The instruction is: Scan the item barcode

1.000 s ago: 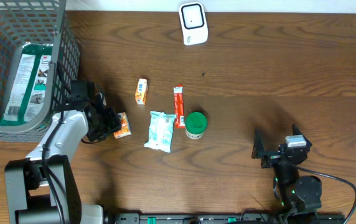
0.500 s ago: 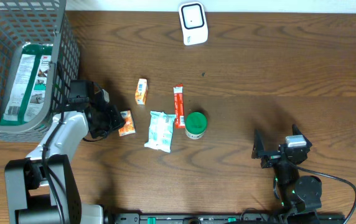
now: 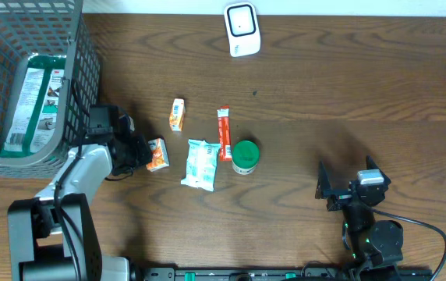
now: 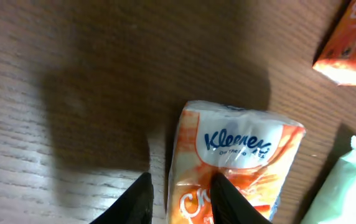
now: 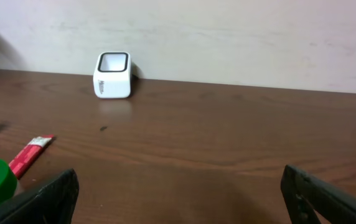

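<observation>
Orange and white, the Kleenex tissue pack [image 4: 234, 149] is the item we have yet to take in hand, so we judge the pick-up still to be done and the scan itself not yet begun: the white scanner [image 3: 241, 30] stands at the far edge of the table [image 3: 363, 94], well apart from the pack, and nothing faces its window. What is left, as we read it, is to pick up the pack, carry it across to the scanner and turn its barcode toward it; we see no barcode on the face that shows. The left gripper [image 4: 181, 196] is narrowed onto the pack's near end, one finger lying over the wrapper and the other just beside its left edge, not pinching it. The pack reaches away from the fingers toward the other goods, and it lies on the wood. The right gripper [image 5: 178, 208] rests spread wide and empty on its own side, looking toward the scanner
</observation>
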`<state>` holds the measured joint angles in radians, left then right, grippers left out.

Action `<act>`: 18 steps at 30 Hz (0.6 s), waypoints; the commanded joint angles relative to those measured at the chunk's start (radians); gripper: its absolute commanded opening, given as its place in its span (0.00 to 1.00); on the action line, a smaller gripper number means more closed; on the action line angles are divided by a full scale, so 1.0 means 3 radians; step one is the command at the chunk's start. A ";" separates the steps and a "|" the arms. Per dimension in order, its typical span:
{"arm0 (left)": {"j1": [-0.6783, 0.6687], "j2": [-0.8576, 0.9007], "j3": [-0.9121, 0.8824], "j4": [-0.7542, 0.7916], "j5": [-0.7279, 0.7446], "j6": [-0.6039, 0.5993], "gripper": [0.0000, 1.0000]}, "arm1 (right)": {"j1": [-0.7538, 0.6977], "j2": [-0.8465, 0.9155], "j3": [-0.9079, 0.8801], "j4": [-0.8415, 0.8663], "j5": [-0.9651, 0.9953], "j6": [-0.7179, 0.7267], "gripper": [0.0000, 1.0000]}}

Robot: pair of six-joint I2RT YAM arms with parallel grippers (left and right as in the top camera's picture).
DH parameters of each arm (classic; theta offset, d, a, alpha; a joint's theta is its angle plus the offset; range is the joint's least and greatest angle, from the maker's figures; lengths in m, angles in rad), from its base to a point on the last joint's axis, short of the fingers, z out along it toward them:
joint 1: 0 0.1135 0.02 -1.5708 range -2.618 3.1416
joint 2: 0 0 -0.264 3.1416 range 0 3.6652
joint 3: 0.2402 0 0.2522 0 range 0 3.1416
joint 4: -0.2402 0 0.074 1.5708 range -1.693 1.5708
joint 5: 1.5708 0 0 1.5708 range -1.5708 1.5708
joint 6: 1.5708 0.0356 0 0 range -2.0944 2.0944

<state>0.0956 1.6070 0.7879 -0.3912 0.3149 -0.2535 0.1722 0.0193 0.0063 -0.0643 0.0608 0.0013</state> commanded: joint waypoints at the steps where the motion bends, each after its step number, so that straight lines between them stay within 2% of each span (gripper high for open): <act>1: 0.0018 0.0024 -0.0217 0.0094 -0.0033 0.0055 0.31 | -0.0014 -0.0005 -0.0003 -0.0013 0.0032 0.0056 0.99; 5: 0.0018 0.0017 -0.0207 0.0174 0.0272 0.0055 0.08 | -0.0014 -0.0005 -0.0003 -0.0014 0.0032 0.0056 0.99; 10: 0.0018 -0.0099 -0.0145 0.0188 0.0409 0.0029 0.07 | -0.0014 -0.0005 -0.0003 -0.0014 0.0032 0.0056 0.99; 15: 0.0017 -0.0490 -0.0010 -0.0013 0.0383 0.0015 0.07 | -0.0014 -0.0005 -0.0003 -0.0014 0.0031 0.0056 0.99; 18: -0.0071 -0.0863 0.0045 -0.0216 0.0004 -0.0045 0.07 | -0.0014 -0.0005 -0.0003 -0.0014 0.0032 0.0056 0.99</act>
<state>0.0952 1.4651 0.7586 -0.4213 0.4110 -0.2520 0.1722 0.0193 0.0063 -0.0647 0.0608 0.0013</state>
